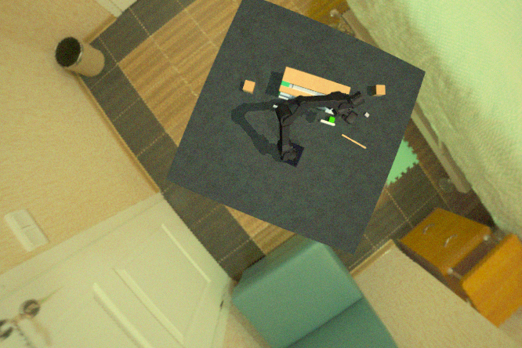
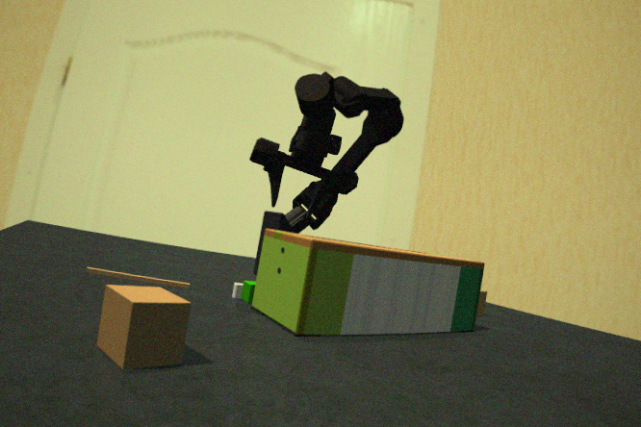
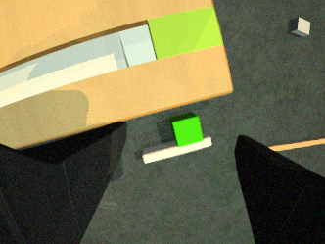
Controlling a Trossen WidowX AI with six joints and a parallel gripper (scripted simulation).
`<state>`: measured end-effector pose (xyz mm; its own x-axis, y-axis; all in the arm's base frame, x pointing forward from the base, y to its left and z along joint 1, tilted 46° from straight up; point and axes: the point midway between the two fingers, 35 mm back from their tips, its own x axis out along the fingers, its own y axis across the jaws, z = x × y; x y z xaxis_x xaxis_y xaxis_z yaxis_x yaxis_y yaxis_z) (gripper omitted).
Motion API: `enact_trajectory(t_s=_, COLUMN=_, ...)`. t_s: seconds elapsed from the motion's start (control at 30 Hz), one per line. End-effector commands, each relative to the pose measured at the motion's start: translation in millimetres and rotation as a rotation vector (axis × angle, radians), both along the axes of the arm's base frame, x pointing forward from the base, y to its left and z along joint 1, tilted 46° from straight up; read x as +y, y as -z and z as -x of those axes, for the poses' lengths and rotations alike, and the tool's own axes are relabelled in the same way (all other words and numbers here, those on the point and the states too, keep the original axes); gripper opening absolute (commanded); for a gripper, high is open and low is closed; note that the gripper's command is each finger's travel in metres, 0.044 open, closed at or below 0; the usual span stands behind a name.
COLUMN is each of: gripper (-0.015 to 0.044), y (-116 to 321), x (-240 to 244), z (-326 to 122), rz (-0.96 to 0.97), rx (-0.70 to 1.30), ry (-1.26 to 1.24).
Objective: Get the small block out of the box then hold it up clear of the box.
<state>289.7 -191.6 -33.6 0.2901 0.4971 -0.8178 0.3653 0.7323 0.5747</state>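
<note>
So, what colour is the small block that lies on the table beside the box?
Bright green; the wrist view shows it best.

The block (image 3: pixel 186 128) lies on the surface (image 3: pixel 202 214) just outside the box (image 3: pixel 110 24), touching a flat bar (image 3: pixel 177 151); the tool (image 3: pixel 177 220) hangs above, fingers either side

A: What colours does the box (image 2: pixel 369 288) show?
B: A tan top, lime-green end, pale grey middle panel and a dark green band.
A: And the block (image 3: pixel 186 128)?
B: Bright green, against a cream bar (image 3: pixel 177 151). The surface (image 2: pixel 374 384) is dark grey; the end effector (image 3: pixel 183 208) is black.
</note>
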Motion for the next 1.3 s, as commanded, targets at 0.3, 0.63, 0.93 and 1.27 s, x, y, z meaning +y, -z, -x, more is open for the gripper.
enact_trajectory(t_s=0.3, gripper=0.0285, y=19, x=-8, z=18, rz=-0.667, rx=0.754, ry=1.250)
enact_trajectory(t_s=0.63, gripper=0.0285, y=23, x=-14, z=26, rz=-0.987, rx=1.166, ry=1.756)
enact_trajectory(t_s=0.93, gripper=0.0285, y=24, x=-18, z=31, rz=-1.220, rx=1.518, ry=2.093)
enact_trajectory(t_s=1.27, gripper=0.0285, y=24, x=-18, z=31, rz=-1.220, rx=1.518, ry=2.093)
